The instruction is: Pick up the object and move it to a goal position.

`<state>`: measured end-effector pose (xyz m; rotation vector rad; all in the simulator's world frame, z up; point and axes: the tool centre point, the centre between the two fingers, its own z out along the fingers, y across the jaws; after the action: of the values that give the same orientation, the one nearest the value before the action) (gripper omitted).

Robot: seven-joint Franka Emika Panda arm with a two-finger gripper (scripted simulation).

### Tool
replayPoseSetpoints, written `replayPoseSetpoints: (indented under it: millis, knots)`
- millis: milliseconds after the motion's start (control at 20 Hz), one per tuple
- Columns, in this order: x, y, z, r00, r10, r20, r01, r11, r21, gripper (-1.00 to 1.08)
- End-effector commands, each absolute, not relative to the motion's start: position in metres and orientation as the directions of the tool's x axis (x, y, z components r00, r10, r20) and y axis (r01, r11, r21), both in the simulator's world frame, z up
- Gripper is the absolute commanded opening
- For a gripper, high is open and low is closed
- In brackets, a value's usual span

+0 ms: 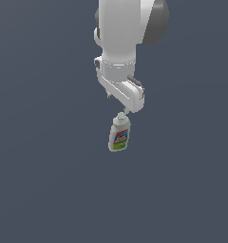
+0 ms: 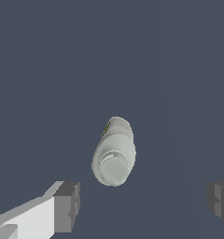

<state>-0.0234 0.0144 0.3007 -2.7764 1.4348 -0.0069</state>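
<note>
One bottle [image 1: 119,135] — one end effector [image 2: 143,200], fingers spread

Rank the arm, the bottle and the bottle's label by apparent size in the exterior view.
1. Arm, by far the largest.
2. Bottle.
3. Label, smallest, covering only part of the bottle's body.

You see a bottle [image 1: 119,135] of smooth white plastic with a faint sheen and a printed, colourful label. The arm [image 1: 120,42] has a glossy white shell with grey parts. The end effector [image 2: 142,203] fingers [image 2: 67,205] look matt grey. The bench [image 1: 40,166] is flat, matt dark grey-blue.
</note>
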Motion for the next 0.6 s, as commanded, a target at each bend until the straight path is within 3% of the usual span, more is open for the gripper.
replayPoseSetpoints:
  millis: [0,550]
  knots:
    - [-0.021,0.016,0.298,0.526,-0.851,-0.004,-0.851,-0.526,-0.014,1.00]
    - [-0.011,0.021,0.287,0.287,-0.958,-0.004,-0.958,-0.287,-0.005,1.00]
